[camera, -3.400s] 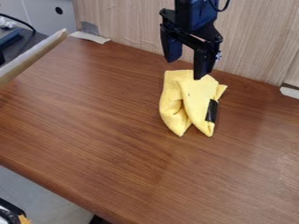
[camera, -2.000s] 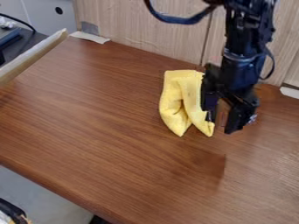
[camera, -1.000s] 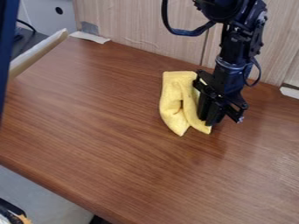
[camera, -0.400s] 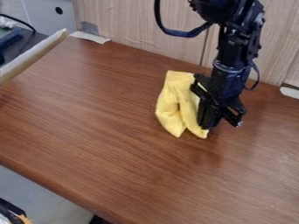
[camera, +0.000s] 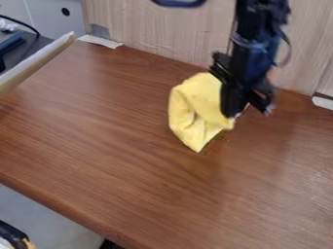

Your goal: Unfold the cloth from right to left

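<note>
Wood panelling point(camera: 149, 29), pale and upright, runs along the far edge of the brown desk point(camera: 117, 155). Near that edge, right of the desk's middle, the black gripper point(camera: 233, 114) hangs clenched on the yellow cloth point(camera: 200, 99), pinching it at its right side. From there the cloth spreads leftward, creased and bunched, one corner pointing toward the near edge (a bit like a floppy hat, to my eye). Farther out, a white strip point(camera: 101, 42) sits at the far left corner and a pale board point(camera: 36, 65) slants along the left edge; past that board, a black cable point(camera: 23, 23) curves.
</note>
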Robot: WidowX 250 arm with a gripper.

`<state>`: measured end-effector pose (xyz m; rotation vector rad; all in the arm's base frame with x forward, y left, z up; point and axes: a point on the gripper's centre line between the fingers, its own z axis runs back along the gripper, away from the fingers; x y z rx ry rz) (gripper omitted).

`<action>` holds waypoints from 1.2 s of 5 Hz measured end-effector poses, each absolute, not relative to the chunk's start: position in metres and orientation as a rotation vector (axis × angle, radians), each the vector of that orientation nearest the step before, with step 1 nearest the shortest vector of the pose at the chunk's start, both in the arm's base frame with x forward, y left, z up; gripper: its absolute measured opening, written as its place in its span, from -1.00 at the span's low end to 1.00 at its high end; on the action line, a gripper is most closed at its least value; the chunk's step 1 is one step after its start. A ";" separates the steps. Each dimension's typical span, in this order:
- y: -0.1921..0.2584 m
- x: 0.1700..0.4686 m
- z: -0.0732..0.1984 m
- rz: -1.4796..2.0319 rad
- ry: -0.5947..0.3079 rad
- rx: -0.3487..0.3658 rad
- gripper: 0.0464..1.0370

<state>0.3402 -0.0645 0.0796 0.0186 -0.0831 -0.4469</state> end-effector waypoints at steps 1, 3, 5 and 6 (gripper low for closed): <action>-0.024 0.346 0.091 -0.325 -0.114 0.010 -0.98; 0.077 0.342 0.096 -0.004 -0.131 -0.005 -0.98; 0.128 0.307 0.053 0.177 -0.011 0.007 -0.98; 0.141 0.290 0.039 0.245 0.017 -0.007 -0.96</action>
